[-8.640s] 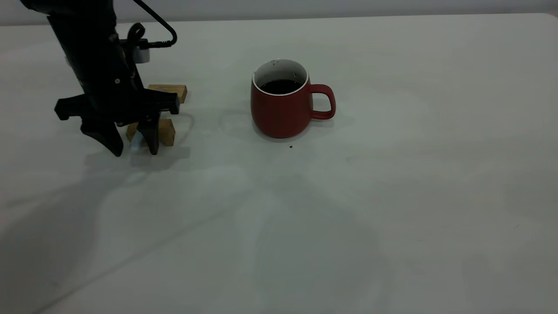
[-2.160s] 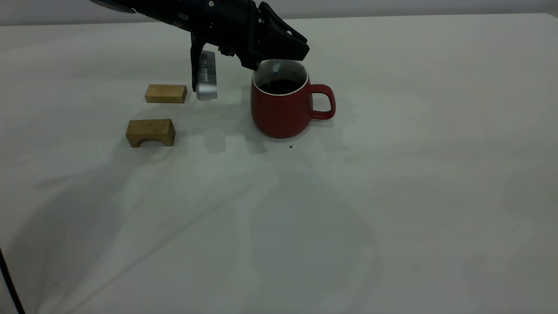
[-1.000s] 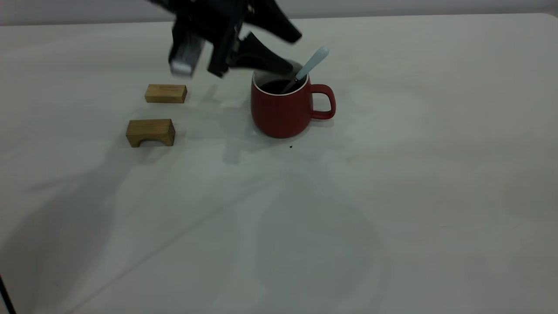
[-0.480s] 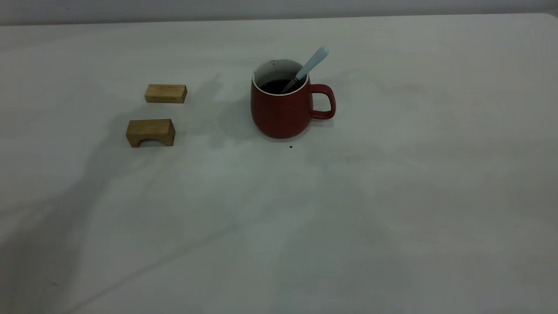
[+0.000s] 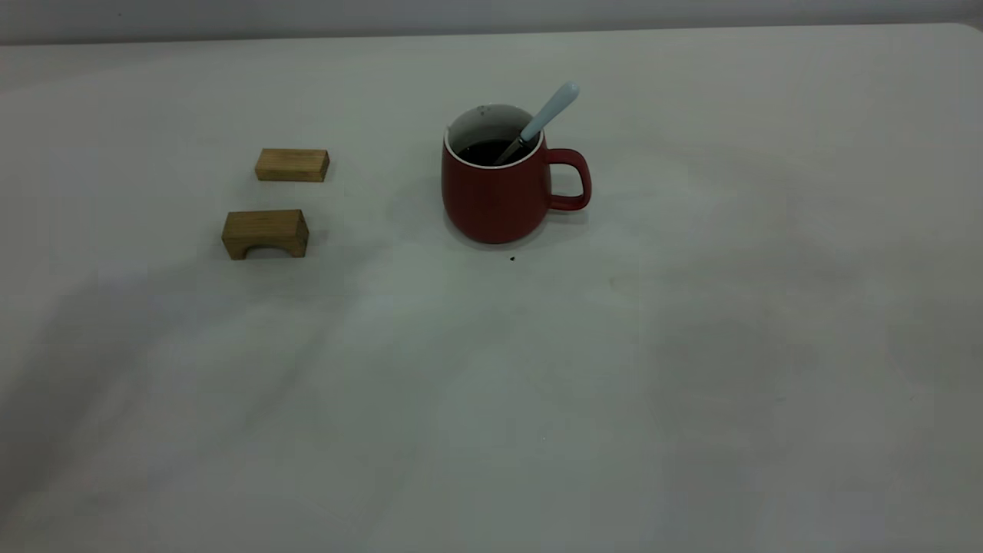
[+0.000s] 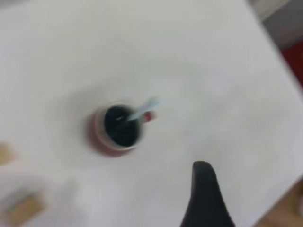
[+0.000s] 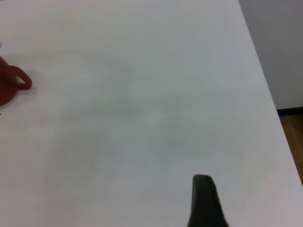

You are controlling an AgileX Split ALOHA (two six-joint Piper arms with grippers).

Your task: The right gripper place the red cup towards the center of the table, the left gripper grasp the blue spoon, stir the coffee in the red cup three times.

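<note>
The red cup stands upright near the middle of the table, its handle pointing right. The blue spoon leans in it against the rim on the handle side, bowl down in the coffee. No gripper shows in the exterior view. The left gripper hangs high above the table and off to one side of the cup, spoon and coffee; one dark finger shows, with nothing beside it. The right gripper is far from the cup, also showing one lone finger.
Two tan wooden blocks lie left of the cup: a flat one farther back and an arched one nearer. A tiny dark speck sits just in front of the cup. The table's edge runs near the right gripper.
The left gripper let go of the spoon, which now rests alone in the cup, and drew up and out of the exterior view. Cup and blocks have not moved.
</note>
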